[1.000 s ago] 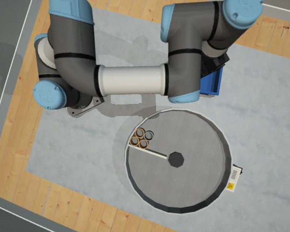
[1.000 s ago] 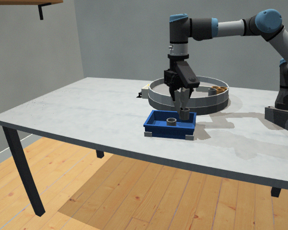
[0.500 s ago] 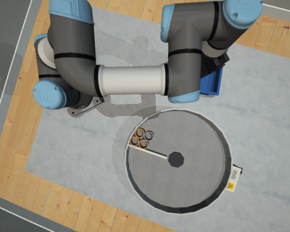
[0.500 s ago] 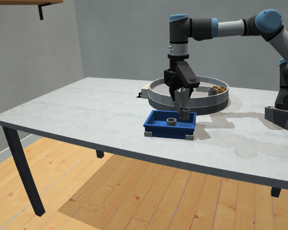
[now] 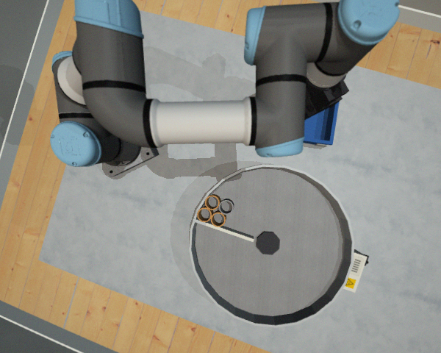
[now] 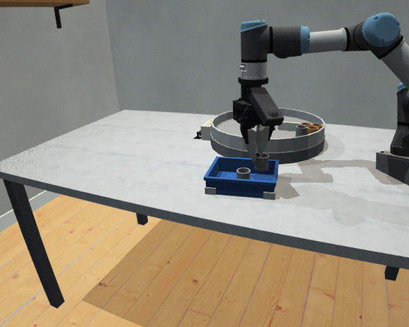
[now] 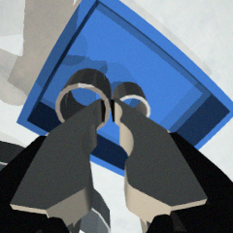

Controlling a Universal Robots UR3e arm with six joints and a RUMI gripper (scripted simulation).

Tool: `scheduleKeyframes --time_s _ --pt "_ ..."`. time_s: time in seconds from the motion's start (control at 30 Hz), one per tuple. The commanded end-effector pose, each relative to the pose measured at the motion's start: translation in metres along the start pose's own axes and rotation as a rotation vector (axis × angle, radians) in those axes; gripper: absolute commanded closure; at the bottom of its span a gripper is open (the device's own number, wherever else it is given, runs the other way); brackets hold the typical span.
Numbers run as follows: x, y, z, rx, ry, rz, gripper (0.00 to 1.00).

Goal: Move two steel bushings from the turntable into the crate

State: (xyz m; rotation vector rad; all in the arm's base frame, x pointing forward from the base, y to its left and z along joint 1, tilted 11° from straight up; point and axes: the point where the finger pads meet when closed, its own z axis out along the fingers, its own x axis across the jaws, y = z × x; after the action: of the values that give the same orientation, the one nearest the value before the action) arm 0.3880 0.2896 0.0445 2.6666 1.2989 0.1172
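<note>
My gripper (image 6: 257, 157) (image 7: 108, 101) is shut on the wall of one grey steel bushing (image 6: 262, 163) (image 7: 89, 77), which hangs upright over the right part of the blue crate (image 5: 334, 123) (image 6: 240, 187) (image 7: 35, 99). Another steel bushing (image 6: 243, 175) (image 7: 128, 88) stands inside the crate. The fingertips are hidden by the arm in the top view. On the turntable (image 5: 270, 281) (image 6: 268, 146) stand one steel bushing (image 5: 233, 207) (image 6: 300, 131) and three orange-rimmed bushings (image 5: 212, 195) (image 6: 313, 129), clustered by the wall.
The turntable has a raised round wall, a pale divider bar (image 5: 228, 230) beside the bushings and a dark hub (image 5: 267, 242). A white box with a yellow label (image 5: 353, 272) is at its outer side. The crate stands between the turntable and the table's near edge in the exterior view.
</note>
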Motion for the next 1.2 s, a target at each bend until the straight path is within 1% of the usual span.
scheduleKeyframes --time_s 0.0,0.23,0.3,0.8,1.17 --pt "0.001 0.0 0.002 -0.001 0.003 0.0 1.0" --pt "0.001 0.0 0.011 -0.001 0.003 0.0 1.0" --pt "0.001 0.0 0.011 -0.001 0.003 0.0 1.0" --pt "0.001 0.001 0.036 -0.001 0.003 0.0 1.0" --pt "0.001 0.001 0.04 -0.001 0.003 0.0 1.0"
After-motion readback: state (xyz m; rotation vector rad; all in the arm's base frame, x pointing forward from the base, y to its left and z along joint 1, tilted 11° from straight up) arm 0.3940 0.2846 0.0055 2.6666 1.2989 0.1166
